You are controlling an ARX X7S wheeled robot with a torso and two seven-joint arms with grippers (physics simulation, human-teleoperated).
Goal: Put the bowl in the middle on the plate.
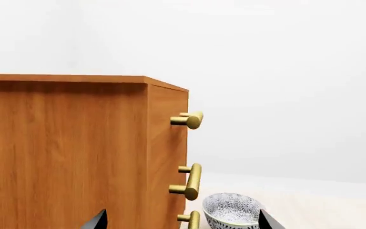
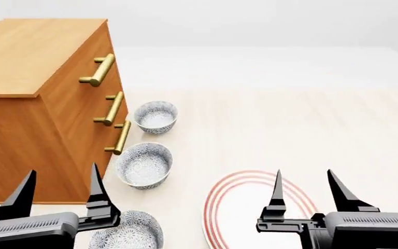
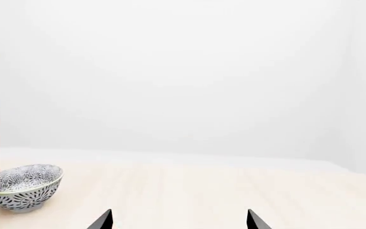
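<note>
Three alike speckled bowls stand in a row beside the cabinet in the head view. The middle bowl (image 2: 143,164) sits between the far one (image 2: 156,116) and the near one (image 2: 126,232). The red-ringed white plate (image 2: 244,199) lies to their right, partly hidden under my right gripper (image 2: 304,174), which is open and empty above it. My left gripper (image 2: 62,171) is open and empty, left of the near bowl. The left wrist view shows my left gripper (image 1: 181,222) and one bowl (image 1: 232,210); I cannot tell which. In the right wrist view, my right gripper (image 3: 178,220) faces bare table.
A wooden cabinet (image 2: 33,93) with three brass handles (image 2: 111,108) stands close on the left, right against the bowls. The same cabinet (image 1: 75,152) fills the left half of the left wrist view. A bowl (image 3: 23,186) sits far off to one side in the right wrist view.
</note>
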